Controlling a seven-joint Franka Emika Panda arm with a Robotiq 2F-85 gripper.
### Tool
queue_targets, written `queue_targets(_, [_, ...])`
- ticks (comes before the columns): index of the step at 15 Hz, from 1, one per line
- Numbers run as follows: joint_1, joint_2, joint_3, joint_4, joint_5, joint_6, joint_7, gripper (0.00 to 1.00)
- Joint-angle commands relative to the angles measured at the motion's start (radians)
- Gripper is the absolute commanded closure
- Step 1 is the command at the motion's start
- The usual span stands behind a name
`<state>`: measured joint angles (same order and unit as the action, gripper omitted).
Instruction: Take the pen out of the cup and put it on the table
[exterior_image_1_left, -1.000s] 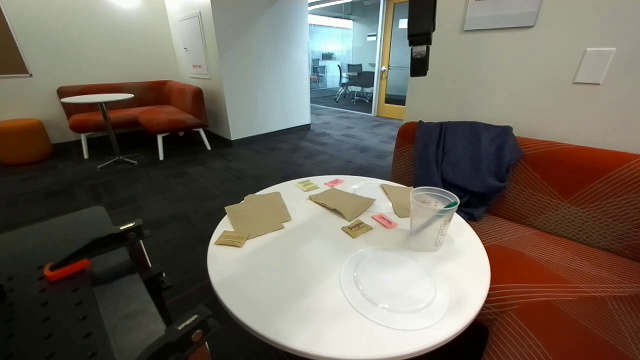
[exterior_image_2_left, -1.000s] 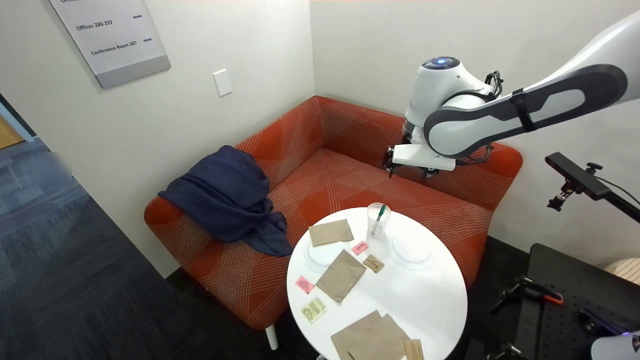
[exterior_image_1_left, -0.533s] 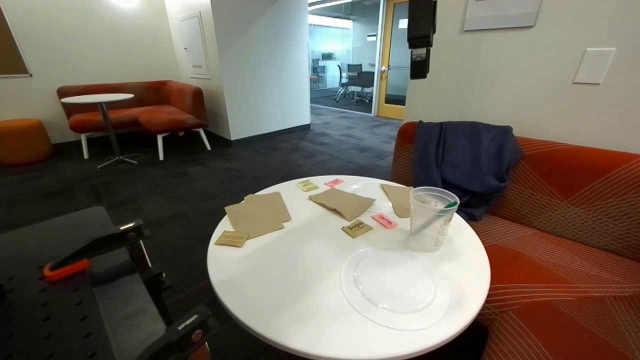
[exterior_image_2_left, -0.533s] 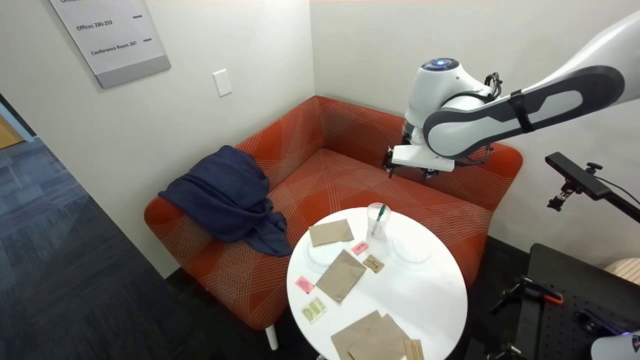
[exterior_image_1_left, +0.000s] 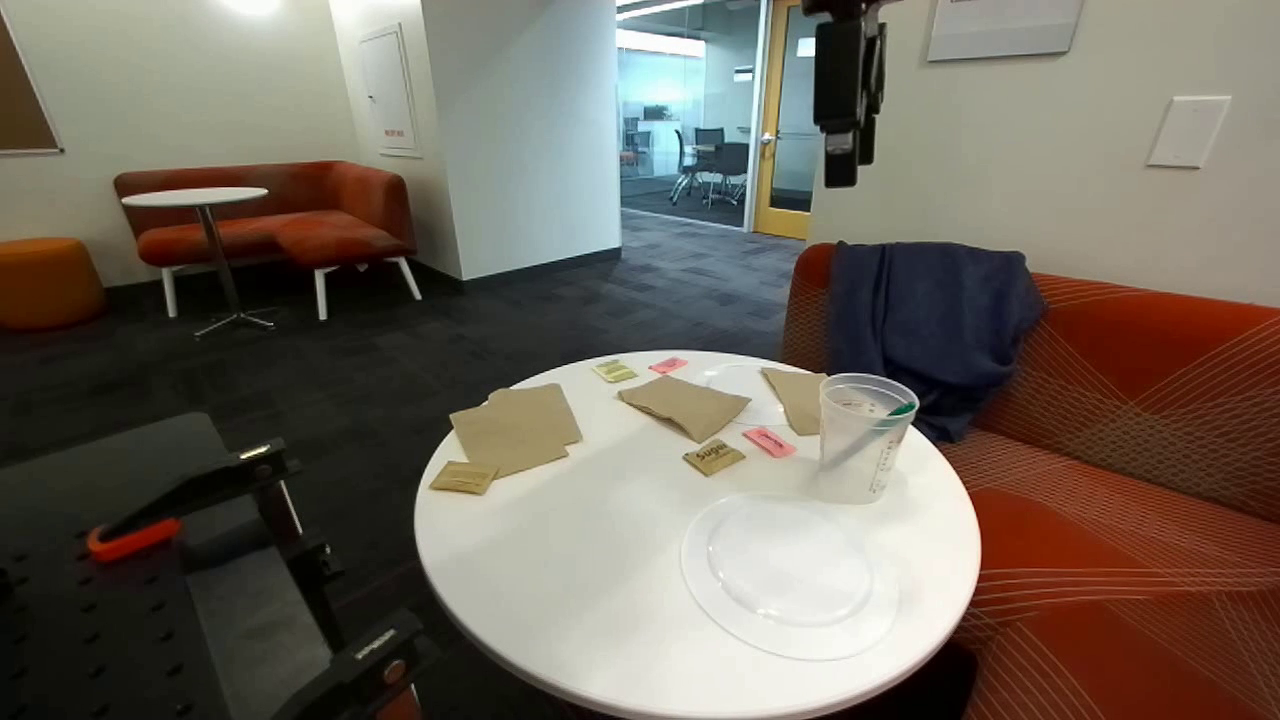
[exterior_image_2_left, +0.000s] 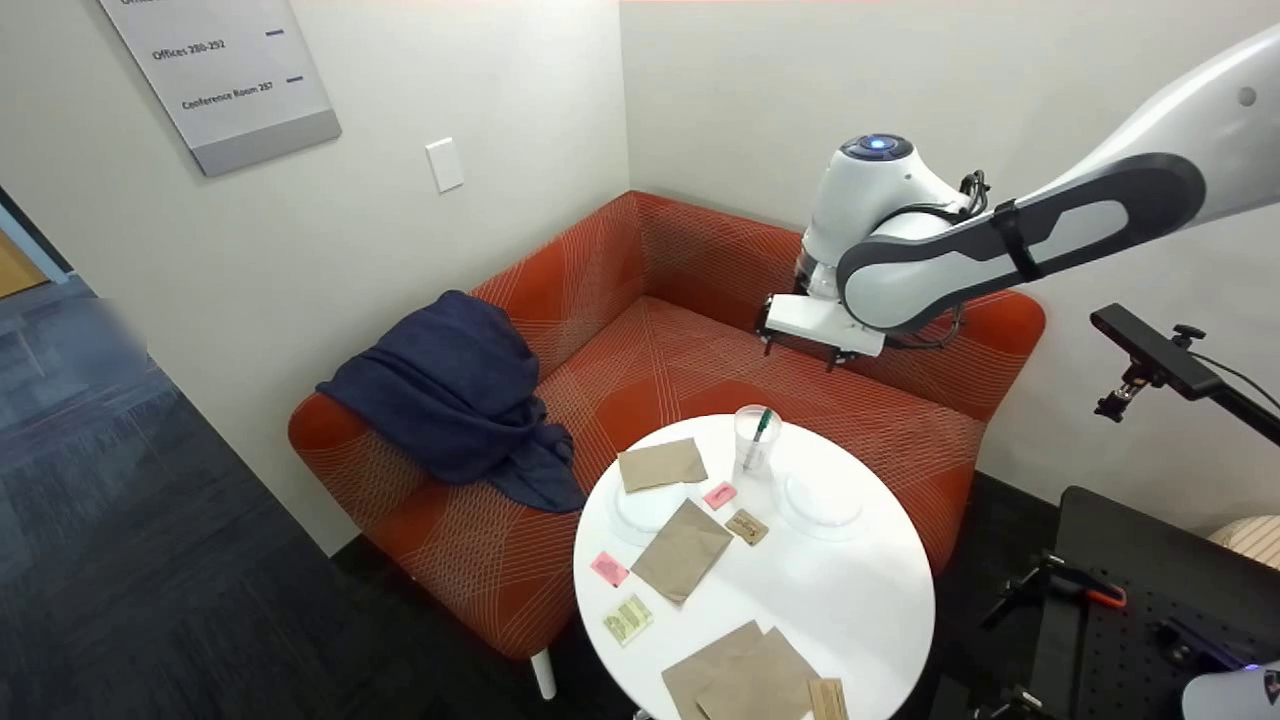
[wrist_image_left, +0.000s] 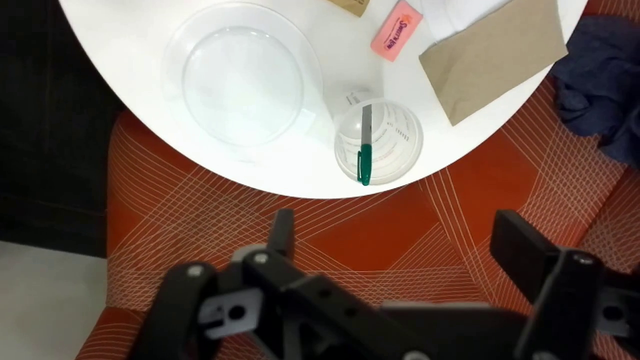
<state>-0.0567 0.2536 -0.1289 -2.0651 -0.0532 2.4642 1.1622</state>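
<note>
Wrist view: pen (wrist_image_left: 366, 144) tilted in cup (wrist_image_left: 392, 141), apart from claw (wrist_image_left: 394, 222).

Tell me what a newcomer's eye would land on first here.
Most likely the white robot arm, which hangs over the orange-red sofa with its black gripper open. Next, the green-capped marker leaning in the clear plastic cup, near the sofa-side edge of the round white table. Then the navy cloth draped over one end of the sofa.
</note>
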Motion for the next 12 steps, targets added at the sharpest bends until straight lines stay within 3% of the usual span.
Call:
queue_targets(1, [0.018, 0.036, -0.017, 0.017, 0.023, 0.063, 0.067, 0.00])
queue_targets(8, [0.023, 0.104, -0.022, 0.048, 0.031, 0.133, 0.144, 0.00])
queue_targets(12, [0.002, 0.152, -0.006, 0.091, 0.085, 0.104, 0.086, 0.00])
